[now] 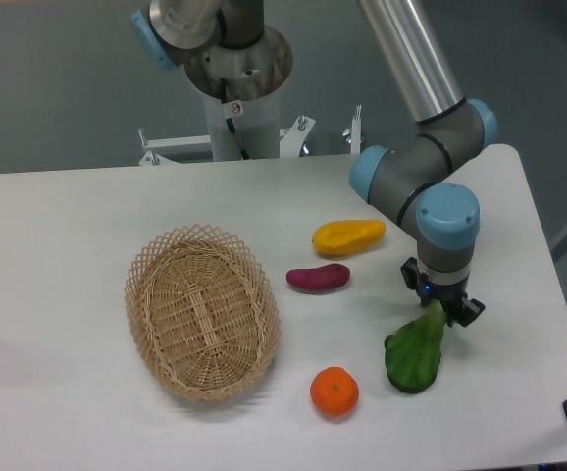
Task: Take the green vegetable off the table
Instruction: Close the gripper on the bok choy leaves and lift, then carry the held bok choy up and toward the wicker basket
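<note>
Though the wrist housing hides most of the fingers (442,310), they sit at the pale stalk end of the green vegetable (415,353); whether they grip it cannot be told. Vegetable lies on the white surface (68,226), leaf end toward the camera. Orange (335,391) sits left of it; purple vegetable (318,278) and wicker basket (202,312) farther left, yellow fruit farther back.

Dark green vegetable (415,355), white table (68,235), tan basket (201,312), orange fruit (335,391).
</note>
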Motion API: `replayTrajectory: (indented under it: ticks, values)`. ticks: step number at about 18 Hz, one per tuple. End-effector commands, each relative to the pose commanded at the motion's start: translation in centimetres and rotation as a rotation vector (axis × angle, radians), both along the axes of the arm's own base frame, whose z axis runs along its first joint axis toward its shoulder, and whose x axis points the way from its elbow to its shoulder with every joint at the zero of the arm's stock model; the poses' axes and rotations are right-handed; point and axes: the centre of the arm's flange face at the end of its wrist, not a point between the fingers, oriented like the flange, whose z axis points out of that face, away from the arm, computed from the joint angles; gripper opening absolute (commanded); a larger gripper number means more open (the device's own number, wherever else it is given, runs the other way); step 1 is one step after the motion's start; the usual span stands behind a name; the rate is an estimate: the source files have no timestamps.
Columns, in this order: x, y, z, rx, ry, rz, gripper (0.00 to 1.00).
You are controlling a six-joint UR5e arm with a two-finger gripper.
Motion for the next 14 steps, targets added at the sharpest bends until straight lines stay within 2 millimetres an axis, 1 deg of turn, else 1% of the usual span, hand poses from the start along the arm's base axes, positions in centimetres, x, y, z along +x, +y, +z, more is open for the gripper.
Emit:
replayTrajectory:
  ticks: [4, 5, 6, 8, 9, 10, 12, 14]
  values:
    - [-0.4, 0.1, 1.2, 0.009, 0.018, 0.002, 0.24]
    - [-0.5, 0.0, 1.7, 0.016, 0.024, 0.002, 0.24]
    - [-0.6, 0.1, 2.8, 0.027, 0.037, 0.002, 0.24]
    - [-1.1, -0.2, 5.9, 0.039, 0.051, 0.007, 0.24]
    - [-1.0, -0.2, 7.4, 0.037, 0.038, 0.006, 0.24]
    - [-0.8, -0.2, 9.3, 0.043, 0.021, 0.005, 0.24]
    - [0.2, -0.3, 13.0, 0.056, -0.036, 0.01, 0.25]
    - [1.9, -0.6, 16.3, 0.065, -0.087, 0.016, 0.25]
